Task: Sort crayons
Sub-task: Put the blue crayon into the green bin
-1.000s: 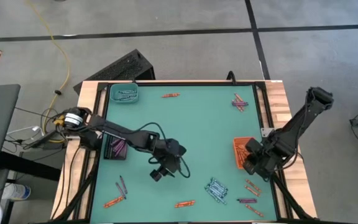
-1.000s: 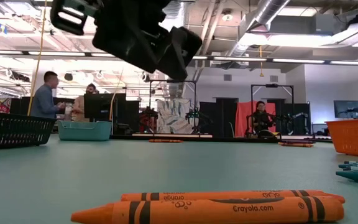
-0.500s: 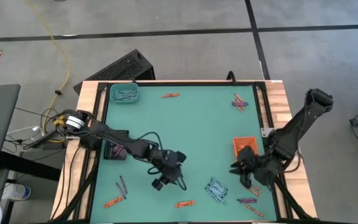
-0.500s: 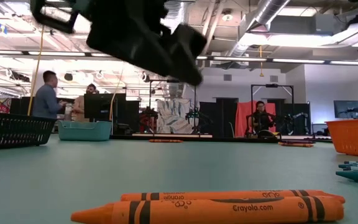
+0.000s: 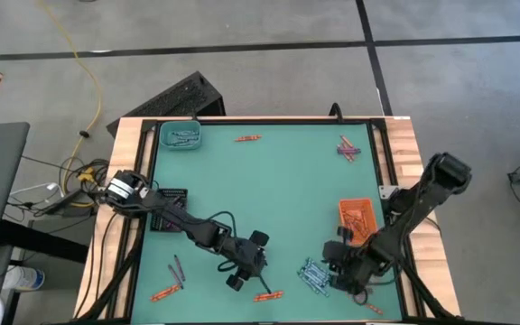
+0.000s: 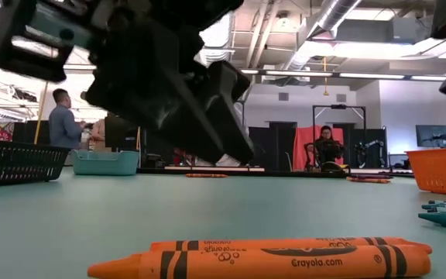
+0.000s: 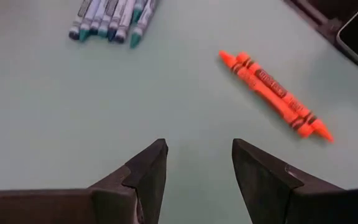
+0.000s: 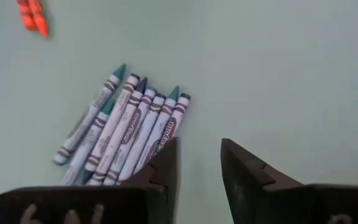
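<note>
Two orange crayons (image 5: 268, 295) lie touching near the table's front edge, just beside the left gripper (image 5: 239, 279), whose jaws gape empty. The right gripper (image 5: 332, 277) hovers by the blue-grey crayons (image 5: 314, 275), jaws partly apart, holding nothing. A skewed pinch may take one orange crayon and roll its twin away. Mid-table lies open; the arms stand near each other.

Three small trays sit on the table: a teal tray (image 5: 180, 137) far left, a black tray (image 5: 171, 195) at the left edge, an orange tray (image 5: 357, 218) on the right. Two orange crayons (image 7: 275, 96) lie side by side near the front. A bundle of about seven blue-grey crayons (image 8: 126, 132) lies right of them. Two arms.
</note>
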Robot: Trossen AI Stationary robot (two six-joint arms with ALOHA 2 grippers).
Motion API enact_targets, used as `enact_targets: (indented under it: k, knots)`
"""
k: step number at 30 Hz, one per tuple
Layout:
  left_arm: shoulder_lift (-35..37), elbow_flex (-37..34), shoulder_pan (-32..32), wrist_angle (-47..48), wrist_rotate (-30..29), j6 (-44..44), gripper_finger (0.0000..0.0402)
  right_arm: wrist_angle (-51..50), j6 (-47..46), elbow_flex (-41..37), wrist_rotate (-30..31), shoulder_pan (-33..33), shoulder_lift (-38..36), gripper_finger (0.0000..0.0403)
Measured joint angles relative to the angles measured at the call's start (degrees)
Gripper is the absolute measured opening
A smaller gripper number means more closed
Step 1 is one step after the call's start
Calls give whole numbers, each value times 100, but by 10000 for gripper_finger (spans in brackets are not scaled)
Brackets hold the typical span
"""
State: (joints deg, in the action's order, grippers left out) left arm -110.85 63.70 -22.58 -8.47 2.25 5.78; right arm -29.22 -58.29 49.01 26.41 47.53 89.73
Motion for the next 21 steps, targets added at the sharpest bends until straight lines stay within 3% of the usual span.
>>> enact_targets:
  k: [21]
  knots:
    - [9, 0, -254, -199, -342, -262, 171, -406, -28, 700, -276, -156, 1344, 118]
